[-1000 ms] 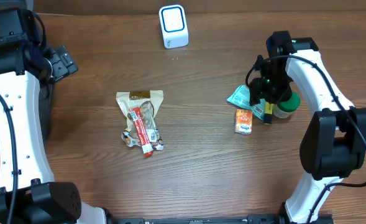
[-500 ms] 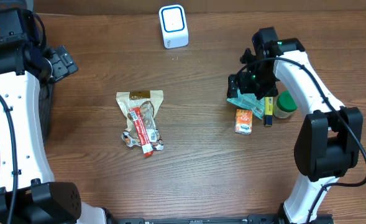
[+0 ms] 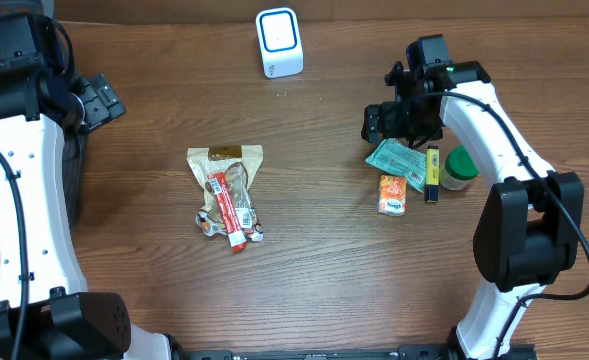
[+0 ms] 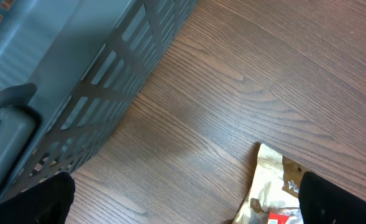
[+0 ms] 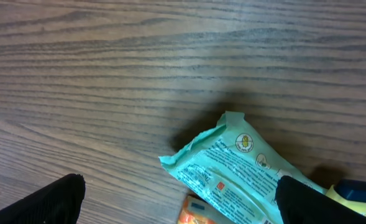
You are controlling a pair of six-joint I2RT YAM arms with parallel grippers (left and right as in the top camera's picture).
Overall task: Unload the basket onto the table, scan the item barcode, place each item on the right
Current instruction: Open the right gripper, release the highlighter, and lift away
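Pulled away empty-handed from the items.
Backed right end effector [image 3: 376, 125] off the teal packet [image 3: 395, 158], right of the scanner [image 3: 279, 42]; spread wide, holding nothing. Probably needs a fresh grasp before scanning. Left end effector [image 3: 104, 100] also spread, far left of scanner.

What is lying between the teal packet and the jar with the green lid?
A yellow tube lies between the teal packet and the jar. The overhead view shows this.

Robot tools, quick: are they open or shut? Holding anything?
Left tool: open, holding nothing.
Right tool: open, holding nothing.
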